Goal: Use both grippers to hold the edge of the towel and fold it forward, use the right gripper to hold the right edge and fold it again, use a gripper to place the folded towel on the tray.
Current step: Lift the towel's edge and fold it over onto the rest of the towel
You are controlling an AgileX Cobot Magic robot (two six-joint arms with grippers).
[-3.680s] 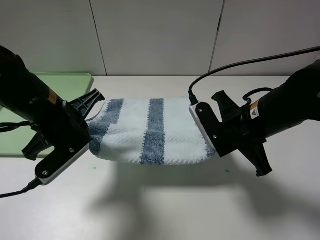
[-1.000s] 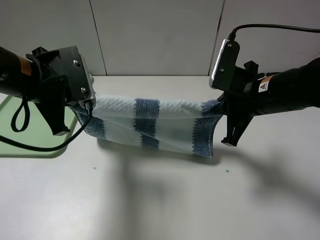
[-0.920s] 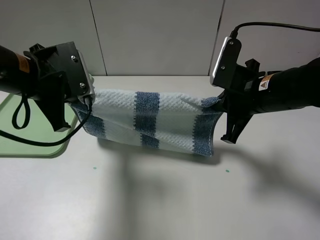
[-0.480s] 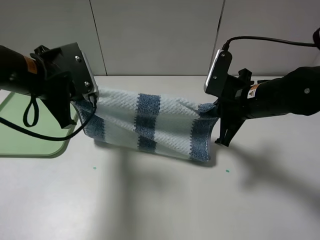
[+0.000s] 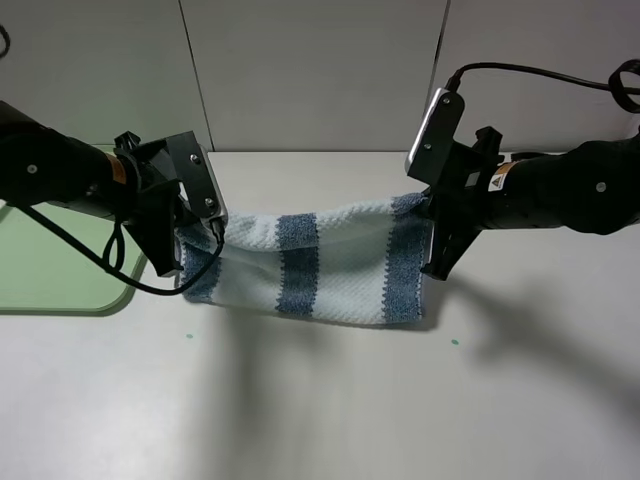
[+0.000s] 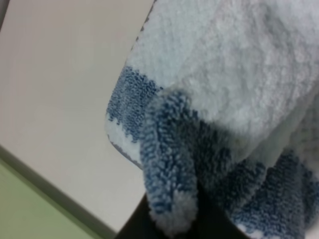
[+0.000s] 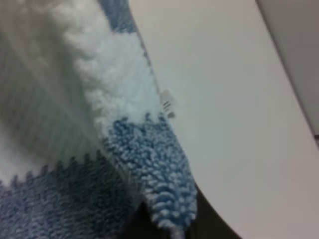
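Towel (image 5: 330, 265) hangs slung between the two end effectors and sags mid-span: soft, thick, probably light, grippy pile. Left end effector (image 5: 200, 235) pinches its left corner, right end effector (image 5: 430, 215) the right corner. Hem corners look the best hold. Smooth white bench (image 5: 320, 400) beneath, tray (image 5: 50, 275) outboard of the left one.
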